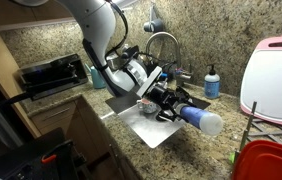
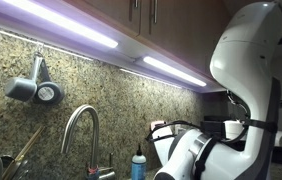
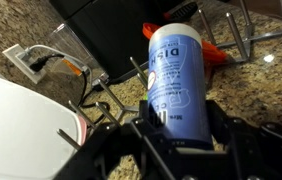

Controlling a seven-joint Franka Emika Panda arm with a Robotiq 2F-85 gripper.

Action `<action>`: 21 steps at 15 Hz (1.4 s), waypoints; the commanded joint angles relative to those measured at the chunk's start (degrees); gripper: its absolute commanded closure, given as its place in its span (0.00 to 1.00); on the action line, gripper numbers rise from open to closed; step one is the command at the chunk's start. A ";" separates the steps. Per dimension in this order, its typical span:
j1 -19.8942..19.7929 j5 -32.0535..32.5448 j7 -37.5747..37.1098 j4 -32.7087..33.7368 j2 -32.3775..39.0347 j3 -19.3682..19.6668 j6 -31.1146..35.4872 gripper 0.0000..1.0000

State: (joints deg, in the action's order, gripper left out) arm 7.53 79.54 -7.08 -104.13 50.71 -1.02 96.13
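My gripper (image 3: pixel 179 128) is shut on a blue bottle (image 3: pixel 175 80) with a white cap and white lettering, held lengthwise between the two black fingers (image 3: pixel 221 125). In an exterior view the bottle (image 1: pixel 195 119) sticks out sideways from the gripper (image 1: pixel 171 106), above the granite counter just past the sink (image 1: pixel 146 128). The bottle's capped end points toward a wire dish rack (image 3: pixel 231 35). In an exterior view only the white arm (image 2: pixel 246 70) and wrist show; the bottle is hidden there.
A curved faucet (image 1: pixel 161 42) and a small blue soap bottle (image 1: pixel 212 82) stand behind the sink. A white cutting board (image 1: pixel 273 75) and a red item (image 1: pixel 266 160) sit by the rack. A black toaster oven (image 1: pixel 49 75) stands on the counter. A wall outlet (image 3: pixel 26 62) holds plugs.
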 commanded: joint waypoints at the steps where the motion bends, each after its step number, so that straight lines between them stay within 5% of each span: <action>1: 1.12 -0.15 -0.99 0.52 0.18 -0.31 -5.67 0.67; 10: 1.42 -0.17 -0.83 0.48 0.79 -1.10 -12.21 0.67; 16: 0.48 0.43 0.00 0.33 1.25 -2.02 -10.39 0.67; 17: 0.47 0.40 0.01 0.33 1.31 -2.15 -10.32 0.42; 21: 0.46 0.39 0.02 0.33 1.98 -2.25 -10.30 0.42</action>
State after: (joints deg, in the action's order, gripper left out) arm 8.64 79.56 -7.07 -104.11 52.45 -2.48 86.40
